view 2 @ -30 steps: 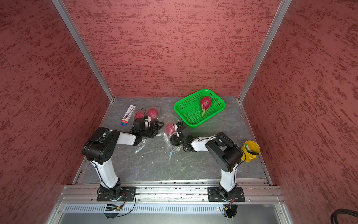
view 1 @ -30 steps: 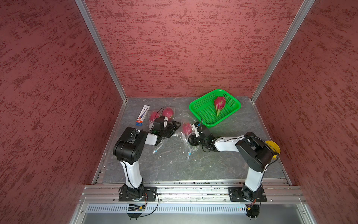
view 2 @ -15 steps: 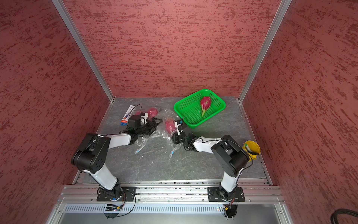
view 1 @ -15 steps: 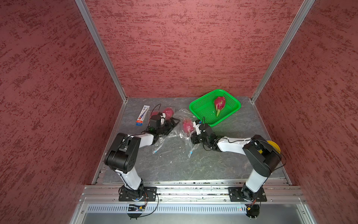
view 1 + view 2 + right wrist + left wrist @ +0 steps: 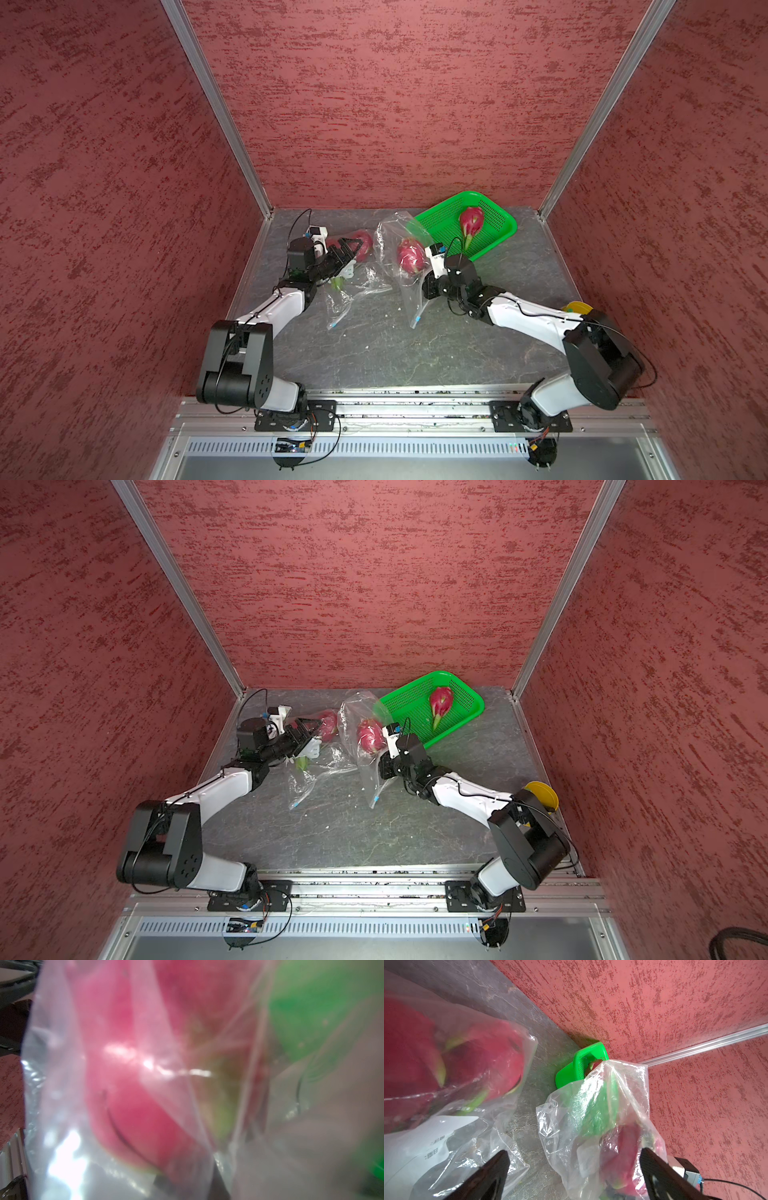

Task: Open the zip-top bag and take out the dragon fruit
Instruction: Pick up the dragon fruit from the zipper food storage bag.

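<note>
Two clear zip-top bags show in both top views. One bag (image 5: 397, 245) stands upright with a dragon fruit (image 5: 410, 257) inside; my right gripper (image 5: 424, 286) is shut on its plastic low down, beside the fruit. In the right wrist view the film and pink fruit (image 5: 135, 1084) fill the picture, blurred. The other bag (image 5: 353, 291) lies flat, with two dragon fruits (image 5: 362, 245) at its far end. My left gripper (image 5: 348, 250) is open just in front of those fruits, holding nothing. A further dragon fruit (image 5: 471, 220) lies in the green basket (image 5: 498, 224).
The green basket sits at the back right corner, right behind the raised bag. A yellow object (image 5: 577, 308) is at the right edge, behind my right arm. Red walls close in three sides. Blue zipper sliders (image 5: 417, 320) rest on the grey table (image 5: 395, 353).
My right gripper closed on its bag and raised it, so the bag now stands upright. My left arm rose and drew away to the left; its gripper stayed open.
</note>
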